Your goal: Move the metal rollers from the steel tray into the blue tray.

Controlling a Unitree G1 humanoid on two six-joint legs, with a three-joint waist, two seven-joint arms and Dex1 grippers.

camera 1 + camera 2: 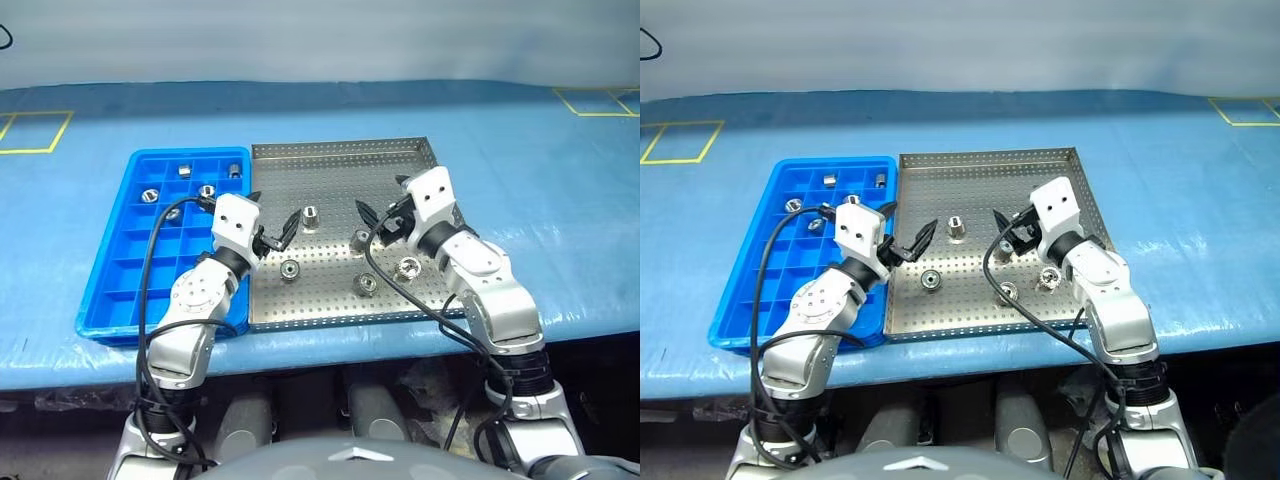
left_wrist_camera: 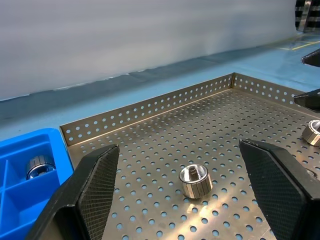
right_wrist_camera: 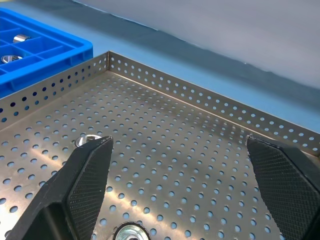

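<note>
Five shiny metal rollers (image 1: 207,190) sit in the blue compartmented plastic tray (image 1: 110,300); five remain on the perforated steel tray (image 1: 340,155) at its 3 o'clock. Left gripper (image 1: 270,225) and right gripper (image 1: 383,218) hover wide open, empty.

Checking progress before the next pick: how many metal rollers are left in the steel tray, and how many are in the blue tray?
In the steel tray, metal rollers: 5
In the blue tray, metal rollers: 5
Total: 10
</note>
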